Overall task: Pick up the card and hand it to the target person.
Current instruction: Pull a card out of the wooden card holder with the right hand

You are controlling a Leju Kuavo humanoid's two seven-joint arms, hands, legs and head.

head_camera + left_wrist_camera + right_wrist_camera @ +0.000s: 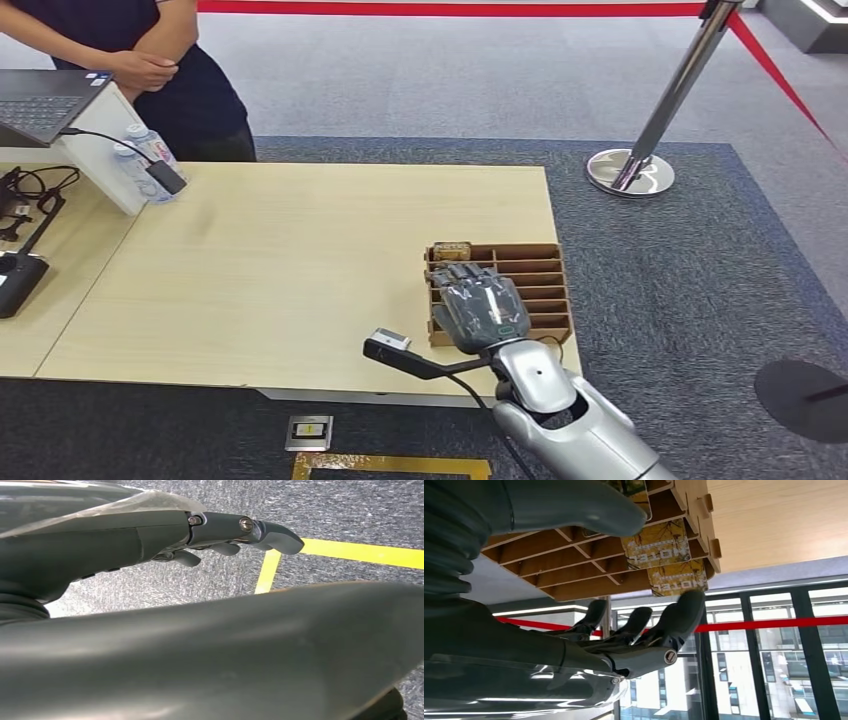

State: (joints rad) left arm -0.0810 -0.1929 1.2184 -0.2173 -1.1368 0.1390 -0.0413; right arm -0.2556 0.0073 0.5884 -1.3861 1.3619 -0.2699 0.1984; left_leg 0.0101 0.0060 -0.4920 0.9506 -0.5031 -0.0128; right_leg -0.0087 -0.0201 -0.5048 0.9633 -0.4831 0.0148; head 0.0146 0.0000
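Note:
A brown wooden slotted rack (545, 290) stands near the table's front right corner. Yellow-brown cards printed "HOTEL" (656, 545) stand in its slots; the head view shows a card (452, 248) at the rack's far left end. My right hand (482, 308) hovers over the rack's left part, with nothing held. In the right wrist view the thumb (574, 505) lies on one side of the cards and the dark fingers (674, 620) on the other, one fingertip close to the outermost card (679, 577). My left hand (225, 535) hangs over the carpet, its fingers stretched out and holding nothing. A person in dark clothes (170, 70) stands behind the table's far left corner.
A laptop (45, 100) on a white stand and water bottles (150, 160) sit at the table's far left, with black devices and cables (20, 270) further left. The black cabled device (400, 355) over the front edge is the camera on my right wrist. A chrome stanchion (630, 170) with a red rope stands beyond the table.

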